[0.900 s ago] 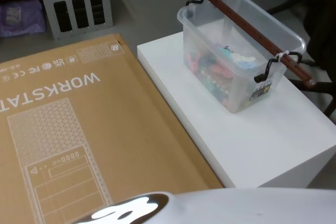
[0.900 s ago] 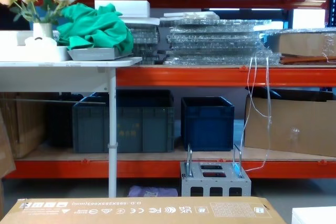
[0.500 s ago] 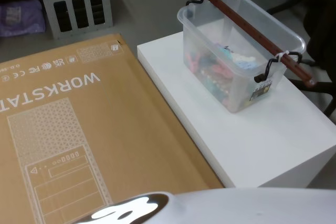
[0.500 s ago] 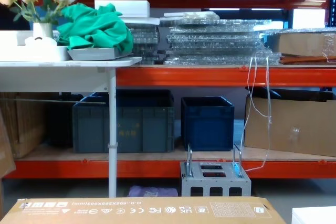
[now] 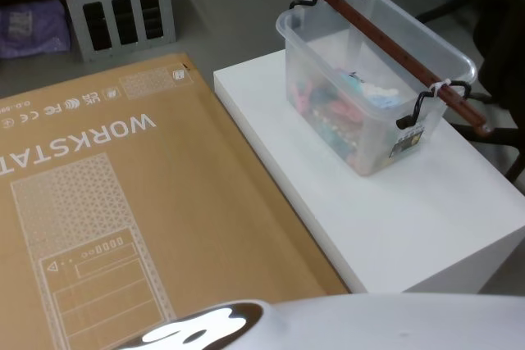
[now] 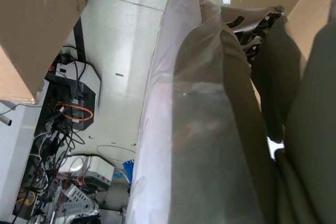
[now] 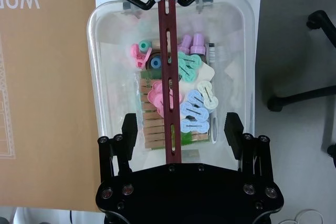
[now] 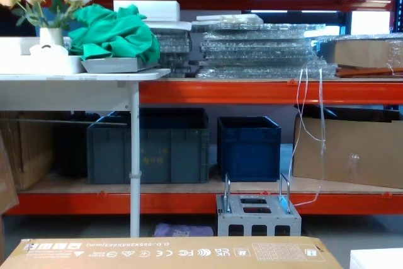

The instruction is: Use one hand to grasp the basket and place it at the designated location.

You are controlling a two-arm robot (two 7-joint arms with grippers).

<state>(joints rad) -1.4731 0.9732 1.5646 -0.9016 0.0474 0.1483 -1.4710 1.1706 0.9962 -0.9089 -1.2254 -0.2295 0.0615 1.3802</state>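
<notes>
Two wide-spread fingers [image 7: 129, 129] of the right gripper [image 7: 181, 127] flank the bar handle [image 7: 167, 51] near one end of the basket [image 7: 94, 77]; lifting there could tip it, spilling clothes pegs [image 7: 197, 111].

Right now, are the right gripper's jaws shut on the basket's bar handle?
No, the right gripper has its jaws wide apart, one either side of the bar handle.

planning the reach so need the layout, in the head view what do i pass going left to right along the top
purple bag → grey metal box → basket
</notes>
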